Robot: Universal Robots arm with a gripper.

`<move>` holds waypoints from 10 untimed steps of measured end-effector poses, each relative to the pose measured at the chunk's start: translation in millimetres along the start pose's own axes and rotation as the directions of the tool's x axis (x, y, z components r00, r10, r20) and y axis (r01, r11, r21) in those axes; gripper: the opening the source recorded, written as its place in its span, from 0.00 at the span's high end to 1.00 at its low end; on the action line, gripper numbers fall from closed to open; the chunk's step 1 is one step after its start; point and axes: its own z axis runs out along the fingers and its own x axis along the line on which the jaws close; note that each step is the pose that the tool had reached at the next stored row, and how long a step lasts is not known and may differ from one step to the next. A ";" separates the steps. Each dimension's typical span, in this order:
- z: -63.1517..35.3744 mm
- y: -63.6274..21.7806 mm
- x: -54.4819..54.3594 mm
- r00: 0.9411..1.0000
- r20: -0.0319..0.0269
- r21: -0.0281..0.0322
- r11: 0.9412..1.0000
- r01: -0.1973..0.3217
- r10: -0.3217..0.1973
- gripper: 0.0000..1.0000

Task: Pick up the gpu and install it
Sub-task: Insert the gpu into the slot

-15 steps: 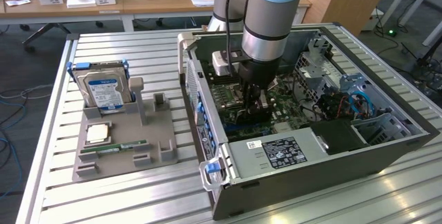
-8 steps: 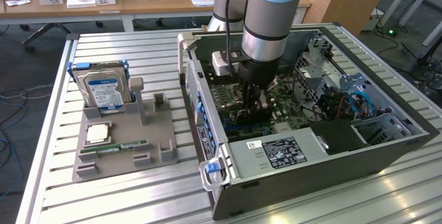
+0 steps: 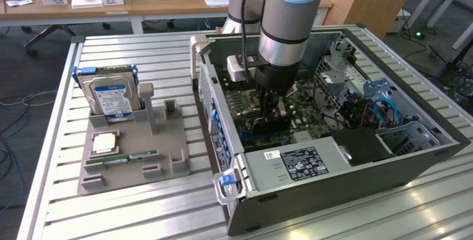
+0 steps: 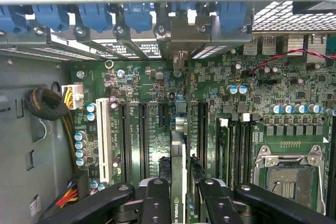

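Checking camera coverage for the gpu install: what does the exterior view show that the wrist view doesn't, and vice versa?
Exterior only: the hard drive upright in the parts holder, beside the computer case.
Wrist only: the white slot and the empty CPU socket.
Both: the gripper, shut on the gpu, edge-on over the motherboard.

Only "NVIDIA" reads, partly, on the gpu (image 4: 178, 182); other labels are illegible.

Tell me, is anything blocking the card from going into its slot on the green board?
Nothing visible does. The pincer holds the gpu edge-on, right over the motherboard inside the computer case. The long black slots beside it look bare.
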 end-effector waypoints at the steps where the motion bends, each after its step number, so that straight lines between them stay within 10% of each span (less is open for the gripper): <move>1: 0.1 0.0 0.1 1.000 0.000 0.000 1.000 0.000 0.000 0.75; 10: 0.3 0.5 0.7 1.000 0.000 0.000 1.000 0.000 0.000 0.75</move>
